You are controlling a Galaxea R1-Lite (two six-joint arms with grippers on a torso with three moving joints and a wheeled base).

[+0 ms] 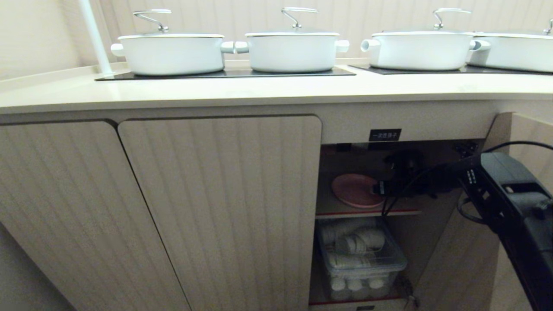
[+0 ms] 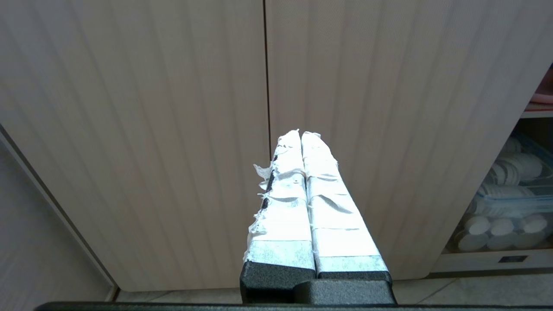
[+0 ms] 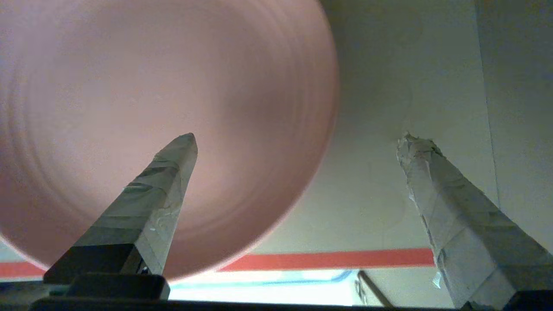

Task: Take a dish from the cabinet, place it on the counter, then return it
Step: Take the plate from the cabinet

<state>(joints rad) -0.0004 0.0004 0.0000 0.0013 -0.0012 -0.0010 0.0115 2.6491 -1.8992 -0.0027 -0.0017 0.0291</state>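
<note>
The right gripper [image 3: 298, 142] has its fingers [image 3: 173, 172] spread wide, holding nothing. One finger sits over the pink plate [image 1: 356, 190] and the other is out past its rim. The plate lies on the upper shelf [image 1: 367, 212] inside the open cabinet [image 1: 432, 125], under the desk [image 1: 259, 93] with the white pots [image 1: 173, 47]. I think this is the reach-in step. Next the fingers must pinch the plate's edge. The left gripper [image 2: 301, 134] waits by a shut door [image 2: 129, 129], fingers pressed together.
</note>
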